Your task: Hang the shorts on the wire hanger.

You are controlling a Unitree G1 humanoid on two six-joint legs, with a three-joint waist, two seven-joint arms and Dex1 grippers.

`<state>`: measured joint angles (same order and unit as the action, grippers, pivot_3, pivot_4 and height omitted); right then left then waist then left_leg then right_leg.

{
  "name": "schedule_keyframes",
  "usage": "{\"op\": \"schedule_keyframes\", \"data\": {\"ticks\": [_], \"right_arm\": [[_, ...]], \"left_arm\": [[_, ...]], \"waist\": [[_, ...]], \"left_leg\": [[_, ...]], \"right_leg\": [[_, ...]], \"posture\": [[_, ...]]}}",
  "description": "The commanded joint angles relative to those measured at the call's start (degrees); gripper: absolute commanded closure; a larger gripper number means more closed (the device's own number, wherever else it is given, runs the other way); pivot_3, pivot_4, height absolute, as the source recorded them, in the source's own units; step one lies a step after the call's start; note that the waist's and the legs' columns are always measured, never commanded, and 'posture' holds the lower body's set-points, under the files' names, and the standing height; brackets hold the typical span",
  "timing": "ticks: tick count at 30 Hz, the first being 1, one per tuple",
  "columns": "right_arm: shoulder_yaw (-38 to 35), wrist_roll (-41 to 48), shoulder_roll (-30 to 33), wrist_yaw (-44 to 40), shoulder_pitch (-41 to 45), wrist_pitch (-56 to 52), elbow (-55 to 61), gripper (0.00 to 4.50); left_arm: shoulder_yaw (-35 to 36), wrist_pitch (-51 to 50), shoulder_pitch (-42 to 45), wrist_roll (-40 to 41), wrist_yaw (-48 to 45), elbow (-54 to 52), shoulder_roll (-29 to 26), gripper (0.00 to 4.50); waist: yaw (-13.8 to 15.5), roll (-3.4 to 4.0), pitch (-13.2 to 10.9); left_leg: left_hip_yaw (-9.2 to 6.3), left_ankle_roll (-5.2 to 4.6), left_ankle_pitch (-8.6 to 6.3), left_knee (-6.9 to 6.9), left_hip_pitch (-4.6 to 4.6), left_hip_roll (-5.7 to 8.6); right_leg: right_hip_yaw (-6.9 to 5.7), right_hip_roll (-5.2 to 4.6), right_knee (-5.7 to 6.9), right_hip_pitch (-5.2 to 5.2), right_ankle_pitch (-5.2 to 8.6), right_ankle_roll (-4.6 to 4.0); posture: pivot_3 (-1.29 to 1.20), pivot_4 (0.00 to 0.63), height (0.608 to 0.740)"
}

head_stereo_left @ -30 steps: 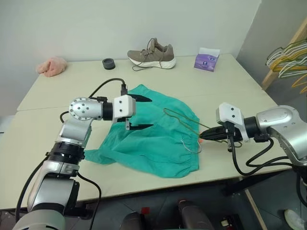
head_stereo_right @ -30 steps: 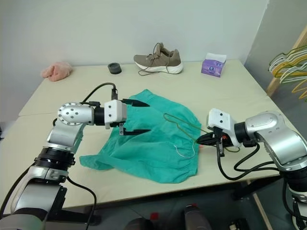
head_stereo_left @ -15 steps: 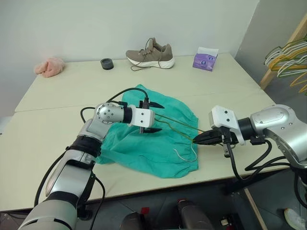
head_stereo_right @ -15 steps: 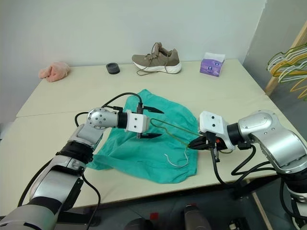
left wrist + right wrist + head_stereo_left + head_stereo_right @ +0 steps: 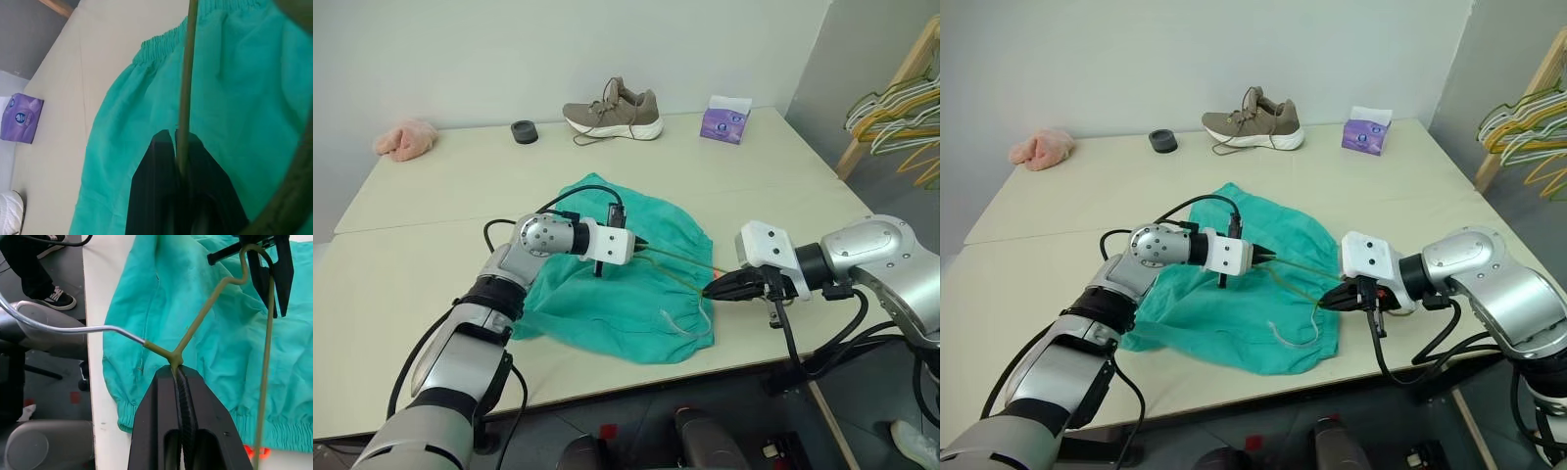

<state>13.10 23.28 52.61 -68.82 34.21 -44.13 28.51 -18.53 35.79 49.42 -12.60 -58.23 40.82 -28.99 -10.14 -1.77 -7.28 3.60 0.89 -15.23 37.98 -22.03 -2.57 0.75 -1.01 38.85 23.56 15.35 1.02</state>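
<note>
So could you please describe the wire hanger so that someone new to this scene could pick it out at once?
Start at the cream table and find the teal shorts near its front edge. Over them runs the wire hanger, one thin olive-green wire, clamped at one end by the left pincer and at its neck by the right pincer. Unlike the bunched yellow and white hangers at the right, it is single and dark.

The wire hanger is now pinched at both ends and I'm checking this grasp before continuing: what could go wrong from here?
1. Both end effectors, left and right, are shut on the thin wire hanger; pulling apart could bend it or let it slip.
2. The hanger lies over the shorts, not inside them, so lifting may leave the shorts on the table.
</note>
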Motion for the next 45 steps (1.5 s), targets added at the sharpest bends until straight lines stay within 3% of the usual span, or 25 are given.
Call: {"op": "schedule_keyframes", "data": {"ticks": [1, 4, 14, 18, 22, 32, 35, 45], "right_arm": [[-0.9, 0.5, -0.5, 0.4, -0.3, 1.9, 1.1, 4.27], [-0.9, -0.6, 0.7, -0.2, -1.0, 4.0, 0.9, 3.5], [-9.6, -1.9, 7.1, 0.9, -4.2, 8.8, -3.9, 0.02], [-13.0, -4.3, 9.7, 2.7, -8.8, 10.7, -4.7, 0.02], [-9.8, -9.8, 9.3, 6.5, -12.0, 12.9, -4.2, 0.02], [1.9, -26.4, 3.1, 11.4, -3.6, 23.4, -15.8, 0.02], [3.0, -27.9, 1.8, 10.3, -1.8, 23.7, -17.1, 0.63], [3.4, -29.6, -0.8, 9.0, -0.9, 21.8, -15.7, 4.12]], "left_arm": [[0.9, 0.7, 0.5, 1.1, 0.9, -2.8, -0.4, 4.5], [1.1, 0.3, 0.1, 1.3, 1.1, -3.2, -0.6, 4.5], [2.3, -2.6, -2.2, 2.4, 0.8, -5.9, -2.6, 4.5], [3.0, -7.1, -4.5, 5.1, -1.6, -9.3, -4.1, 4.5], [4.2, -15.7, -7.2, 9.5, -4.1, -15.6, -4.3, 4.5], [4.1, -22.2, -10.1, 10.4, -5.7, -22.4, -6.1, 4.5], [4.3, -23.6, -10.9, 10.3, -5.3, -23.7, -6.2, 4.5], [4.2, -28.0, -12.5, 9.8, -4.0, -27.0, -6.3, 4.5]], "waist": [[-0.2, 0.0, 0.0], [-0.4, 0.0, 0.0], [-1.0, 0.0, 0.0], [-1.1, 0.0, 0.0], [-1.2, 0.01, 0.0], [-1.3, 0.03, 0.0], [-1.1, 0.03, 0.0], [-1.0, 0.03, 0.0]], "left_leg": [[0.0, 0.0, 0.0, 0.0, 0.0, 0.0], [0.0, 0.0, 0.0, 0.0, 0.0, 0.0], [0.0, 0.0, 0.0, 0.0, 0.01, 0.02], [-0.01, 0.01, 0.0, -0.03, 0.02, -0.03], [0.02, 0.01, 0.0, -0.04, 0.03, -0.06], [0.04, 0.01, 0.0, -0.01, 0.08, 0.01], [0.01, 0.01, 0.0, -0.02, 0.06, 0.01], [0.02, 0.01, 0.0, 0.01, 0.06, 0.04]], "right_leg": [[0.01, 0.0, 0.0, 0.0, 0.0, 0.0], [0.0, 0.0, 0.0, 0.0, 0.0, 0.0], [0.0, -0.05, 0.01, 0.0, 0.01, 0.02], [-0.02, -0.05, 0.02, 0.0, 0.02, 0.03], [0.02, -0.08, 0.03, 0.0, 0.03, 0.04], [0.07, -0.02, 0.07, -0.01, 0.03, 0.05], [0.03, -0.02, 0.08, -0.01, 0.03, 0.04], [0.03, -0.04, 0.1, -0.02, 0.03, 0.04]], "posture": [[-0.23, 0.103, 0.74], [-0.23, 0.101, 0.74], [-0.24, 0.101, 0.74], [-0.25, 0.102, 0.74], [-0.25, 0.105, 0.74], [-0.23, 0.105, 0.74], [-0.23, 0.103, 0.74], [-0.22, 0.105, 0.74]]}}
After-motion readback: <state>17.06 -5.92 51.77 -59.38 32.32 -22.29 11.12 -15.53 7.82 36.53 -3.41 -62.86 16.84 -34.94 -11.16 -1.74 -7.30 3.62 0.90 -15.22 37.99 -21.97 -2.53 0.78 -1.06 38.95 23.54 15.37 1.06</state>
